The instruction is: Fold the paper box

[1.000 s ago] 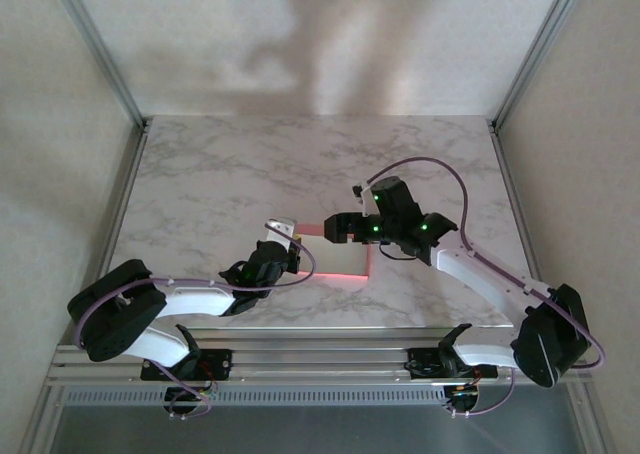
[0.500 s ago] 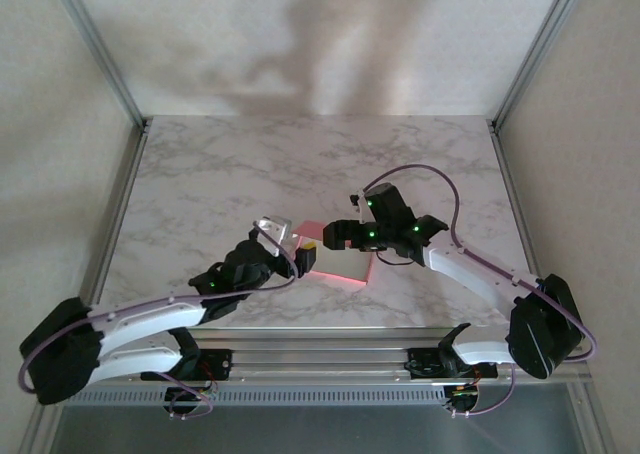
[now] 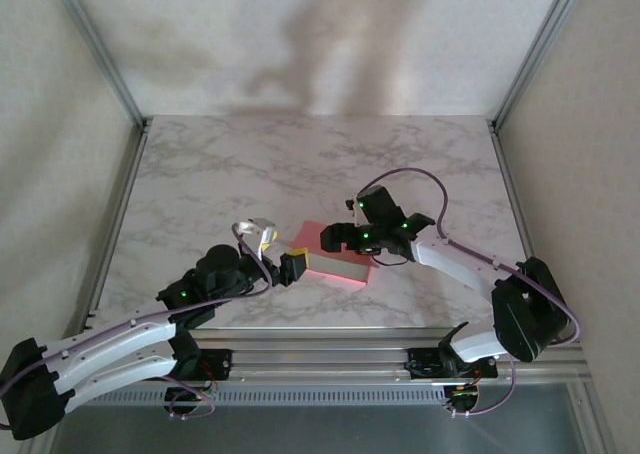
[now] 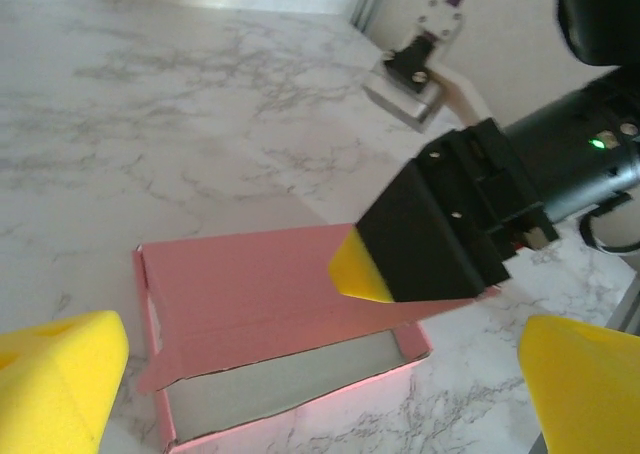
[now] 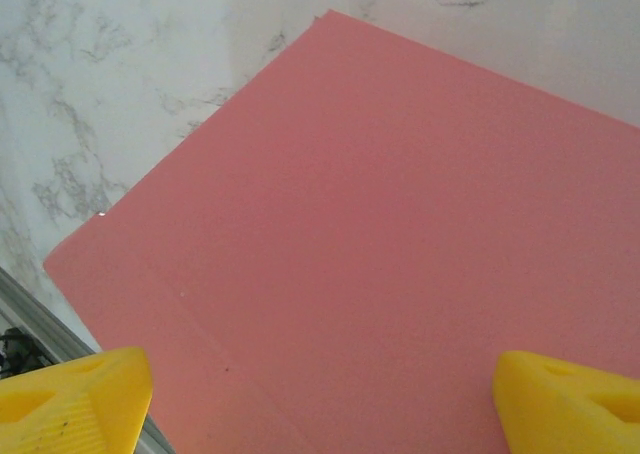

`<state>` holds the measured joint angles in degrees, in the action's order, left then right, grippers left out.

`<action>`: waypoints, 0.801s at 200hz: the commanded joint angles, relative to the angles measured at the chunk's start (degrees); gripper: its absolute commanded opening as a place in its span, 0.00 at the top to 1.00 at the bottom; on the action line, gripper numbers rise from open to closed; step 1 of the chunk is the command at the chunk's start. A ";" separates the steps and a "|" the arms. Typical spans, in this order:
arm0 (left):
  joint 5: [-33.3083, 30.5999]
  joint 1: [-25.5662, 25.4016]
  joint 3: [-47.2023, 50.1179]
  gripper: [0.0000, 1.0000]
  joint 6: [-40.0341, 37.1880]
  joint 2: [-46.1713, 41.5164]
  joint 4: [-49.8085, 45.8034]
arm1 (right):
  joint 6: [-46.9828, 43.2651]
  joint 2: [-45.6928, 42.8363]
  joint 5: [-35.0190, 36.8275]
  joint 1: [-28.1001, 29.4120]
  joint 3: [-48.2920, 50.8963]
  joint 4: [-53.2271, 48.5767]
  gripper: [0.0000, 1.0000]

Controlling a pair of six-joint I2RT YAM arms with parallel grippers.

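Observation:
The paper box (image 3: 338,270) lies on the marble table between both arms, near the front edge. In the left wrist view the paper box (image 4: 250,289) shows a pink lid flap lowered over it, with a strip of white inside showing along the near side. My right gripper (image 3: 336,238) is open above the lid, and one of its black, yellow-tipped fingers (image 4: 365,266) is over the flap. The right wrist view shows the pink lid (image 5: 380,224) under the open right gripper (image 5: 320,404). My left gripper (image 3: 275,251) stands open just left of the box, holding nothing (image 4: 320,399).
The marble table (image 3: 250,164) stretches back and to both sides of the box. An aluminium rail (image 3: 320,359) runs along the near edge by the arm bases. Metal frame posts (image 3: 110,69) and pale walls close in the sides and back.
My left gripper has opened and its arm has drawn back to the near left. My right gripper has come down over the lid, and the flap now lies lower over the box.

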<state>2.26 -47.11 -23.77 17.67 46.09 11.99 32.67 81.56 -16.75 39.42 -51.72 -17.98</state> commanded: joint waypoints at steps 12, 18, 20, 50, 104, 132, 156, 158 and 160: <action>5.21 4.05 -2.89 0.05 8.58 4.59 -0.39 | 0.42 2.41 0.43 0.64 1.19 -1.63 0.16; 6.40 4.64 -3.14 0.07 9.30 5.53 0.05 | 0.38 2.65 0.71 0.68 1.51 -1.75 0.18; 6.85 4.94 -3.19 0.08 9.51 5.84 0.18 | 0.43 2.78 0.88 0.66 1.64 -1.74 0.18; 11.87 7.43 -4.02 0.15 11.62 9.69 1.62 | 0.32 3.91 1.67 0.66 2.81 -1.54 0.24; 18.57 8.97 -5.73 0.18 13.06 17.03 3.31 | 0.13 6.81 2.33 0.66 3.17 -1.06 0.31; 20.40 8.99 -7.88 0.24 12.88 22.42 1.23 | 0.17 6.39 2.55 0.66 3.47 -0.77 0.33; 20.10 9.15 -9.80 0.26 12.18 25.58 -0.93 | 0.00 5.82 2.90 0.66 3.47 -1.18 0.33; 20.01 9.12 -10.00 0.26 12.18 25.80 -1.16 | -0.04 5.79 2.90 0.66 3.47 -1.23 0.33; 19.94 9.07 -10.16 0.26 12.09 26.00 -1.39 | -0.05 5.69 2.92 0.66 3.45 -1.19 0.33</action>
<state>20.67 -38.50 -30.85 30.04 70.11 12.75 32.82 87.37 -15.49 39.44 -49.47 -18.02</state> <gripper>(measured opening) 0.746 0.672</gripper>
